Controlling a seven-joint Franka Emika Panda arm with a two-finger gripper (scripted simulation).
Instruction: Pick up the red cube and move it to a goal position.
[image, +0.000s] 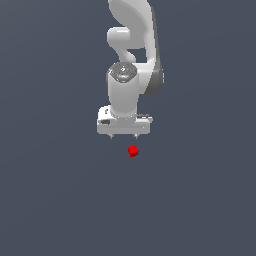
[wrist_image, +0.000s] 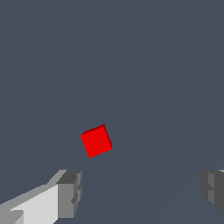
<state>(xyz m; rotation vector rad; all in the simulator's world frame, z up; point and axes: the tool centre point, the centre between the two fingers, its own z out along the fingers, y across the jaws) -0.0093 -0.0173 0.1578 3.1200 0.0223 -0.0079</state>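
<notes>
Arm: glossy white casing, rounded links, bulbous joints. Dark grey band down one side of the upper link. Wrist cylinder is white with a grey, textured round cap on top. Below it a wide, flat white hand block, small dark detail on its face at the exterior view's left. Gripper: two short stubby tips under the block. In the wrist view the fingers are white bodies ending in blocky grey pads with stepped, ridged faces.
</notes>
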